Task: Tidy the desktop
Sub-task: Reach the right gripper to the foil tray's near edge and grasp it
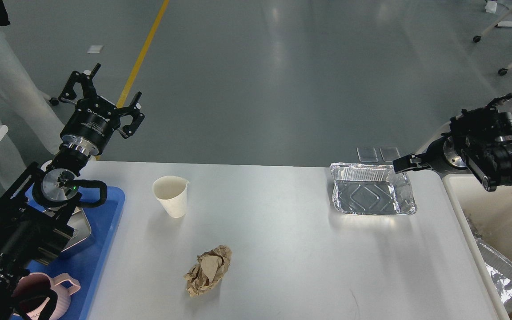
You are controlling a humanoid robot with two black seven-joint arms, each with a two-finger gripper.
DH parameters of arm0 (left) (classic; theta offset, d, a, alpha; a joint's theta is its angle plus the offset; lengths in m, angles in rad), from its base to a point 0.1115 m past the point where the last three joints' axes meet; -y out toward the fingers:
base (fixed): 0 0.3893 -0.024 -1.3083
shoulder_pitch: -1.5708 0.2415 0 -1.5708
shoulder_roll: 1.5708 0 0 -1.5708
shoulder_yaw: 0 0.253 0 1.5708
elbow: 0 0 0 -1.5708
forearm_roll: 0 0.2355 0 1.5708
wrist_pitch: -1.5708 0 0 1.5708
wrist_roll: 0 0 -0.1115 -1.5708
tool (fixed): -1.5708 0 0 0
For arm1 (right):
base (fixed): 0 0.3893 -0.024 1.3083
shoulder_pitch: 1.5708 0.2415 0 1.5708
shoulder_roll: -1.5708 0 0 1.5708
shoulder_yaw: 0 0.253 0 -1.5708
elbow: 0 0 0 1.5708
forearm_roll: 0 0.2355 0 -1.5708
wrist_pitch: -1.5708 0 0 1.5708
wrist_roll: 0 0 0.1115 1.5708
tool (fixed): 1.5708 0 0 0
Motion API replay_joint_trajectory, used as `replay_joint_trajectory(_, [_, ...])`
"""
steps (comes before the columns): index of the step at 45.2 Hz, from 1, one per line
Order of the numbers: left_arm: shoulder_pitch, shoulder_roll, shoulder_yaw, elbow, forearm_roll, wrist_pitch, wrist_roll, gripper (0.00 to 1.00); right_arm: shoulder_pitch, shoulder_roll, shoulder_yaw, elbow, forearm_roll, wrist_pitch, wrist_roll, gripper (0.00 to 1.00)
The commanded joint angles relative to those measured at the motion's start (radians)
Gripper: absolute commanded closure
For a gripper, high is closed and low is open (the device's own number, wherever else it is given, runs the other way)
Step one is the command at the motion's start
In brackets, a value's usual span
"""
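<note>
The white desktop (282, 249) holds a white paper cup (171, 195) left of centre, a crumpled ball of brown paper (208, 270) near the front, and an empty foil tray (373, 194) at the back right. My left gripper (113, 84) is open and empty, raised above the table's back left corner. My right gripper (404, 164) comes in from the right and hovers at the foil tray's far right corner. It is seen side-on as one dark bar, so its fingers cannot be told apart.
A blue tray (100, 249) at the left edge holds a pink mug (47, 289) and a metal container (78, 231), partly under my left arm. A cream-white bin (496, 209) beside the right edge holds another foil tray (505, 275). A person in white (11, 98) stands far left.
</note>
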Motion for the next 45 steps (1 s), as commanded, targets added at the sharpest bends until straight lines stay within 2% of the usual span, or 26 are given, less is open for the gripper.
replay_joint_trajectory(1, [0.003, 0.000, 0.002, -0.002, 0.002, 0.000, 0.000, 0.03, -0.041, 0.046, 0.000, -0.069, 0.002, -0.033, -0.005, 0.00])
replay_joint_trajectory(15, [0.014, -0.002, 0.002, -0.003, 0.002, -0.001, 0.000, 0.03, -0.130, 0.075, 0.000, -0.115, 0.052, -0.144, -0.043, 0.00])
replay_joint_trajectory(24, [0.018, -0.008, 0.002, -0.003, 0.002, 0.000, 0.000, 0.02, -0.182, 0.099, 0.000, -0.140, 0.121, -0.214, -0.101, 0.03])
replay_joint_trajectory(30, [0.018, -0.010, 0.002, -0.003, 0.002, 0.000, 0.000, 0.02, -0.225, 0.110, 0.000, -0.154, 0.161, -0.243, -0.138, 0.07])
replay_joint_trajectory(34, [0.018, -0.008, 0.002, -0.003, 0.002, 0.000, 0.000, 0.03, -0.248, 0.113, 0.000, -0.158, 0.174, -0.245, -0.143, 0.14])
replay_joint_trajectory(45, [0.020, -0.010, 0.002, -0.003, 0.002, -0.001, 0.000, 0.03, -0.268, 0.112, -0.002, -0.160, 0.212, -0.247, -0.161, 0.21])
